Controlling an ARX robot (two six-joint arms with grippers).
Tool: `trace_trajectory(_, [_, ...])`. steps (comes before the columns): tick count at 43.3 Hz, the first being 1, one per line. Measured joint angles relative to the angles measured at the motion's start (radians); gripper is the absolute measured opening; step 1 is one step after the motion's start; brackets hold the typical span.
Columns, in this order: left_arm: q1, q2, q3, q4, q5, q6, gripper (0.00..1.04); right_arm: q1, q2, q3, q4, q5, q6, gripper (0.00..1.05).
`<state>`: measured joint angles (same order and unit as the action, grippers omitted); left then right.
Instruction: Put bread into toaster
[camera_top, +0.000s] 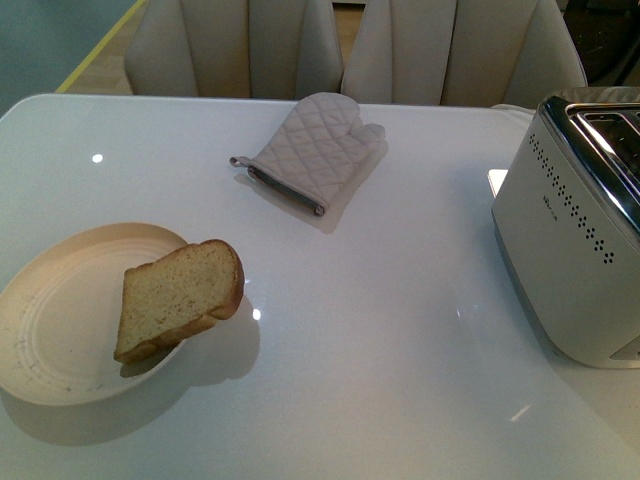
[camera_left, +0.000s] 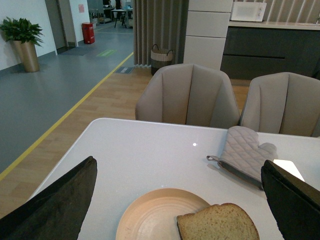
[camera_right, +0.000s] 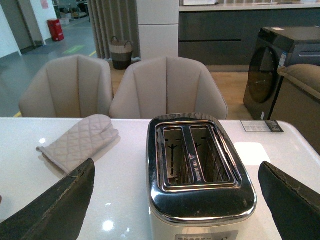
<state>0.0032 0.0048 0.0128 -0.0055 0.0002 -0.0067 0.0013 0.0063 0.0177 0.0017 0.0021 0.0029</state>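
The bread (camera_top: 180, 296), a thick tan slice with a brown crust, lies tilted on the right rim of a cream plate (camera_top: 50, 340) at the table's left front. It also shows in the left wrist view (camera_left: 217, 222). The white toaster (camera_top: 570, 230) with a chrome slotted top stands at the table's right edge; its two slots are empty in the right wrist view (camera_right: 197, 160). My left gripper (camera_left: 180, 200) is open, above and short of the bread and plate (camera_left: 150, 215). My right gripper (camera_right: 175, 200) is open, hovering short of the toaster. Neither arm shows in the front view.
A grey quilted oven mitt (camera_top: 315, 150) lies at the table's far middle, also seen in the left wrist view (camera_left: 245, 152) and the right wrist view (camera_right: 80, 140). Two beige chairs (camera_top: 350, 45) stand behind the white glossy table (camera_top: 380, 320).
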Motion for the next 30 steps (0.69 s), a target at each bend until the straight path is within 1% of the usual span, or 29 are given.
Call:
trace_trajectory(23, [0.000, 0.000, 0.000, 0.000, 0.000, 0.000, 0.98, 0.000, 0.000, 0.000, 0.000, 0.000, 0.000, 0.96])
trace_trajectory(25, [-0.004, 0.053, 0.043, -0.113, -0.005, -0.066, 0.98, 0.000, 0.000, 0.000, 0.000, 0.000, 0.000, 0.96])
trace_trajectory(27, [-0.001, 0.202, 0.128, -0.267, 0.019, -0.164, 0.98, 0.000, 0.000, 0.000, 0.000, 0.000, 0.000, 0.96])
trace_trajectory(28, [0.008, 0.275, 0.153, -0.281, 0.048, -0.212, 0.98, 0.000, 0.000, 0.000, 0.000, -0.001, 0.000, 0.96])
trace_trajectory(30, [0.031, 0.389, 0.185, -0.253, 0.090, -0.270, 0.98, 0.000, 0.000, 0.000, 0.000, -0.001, 0.000, 0.96])
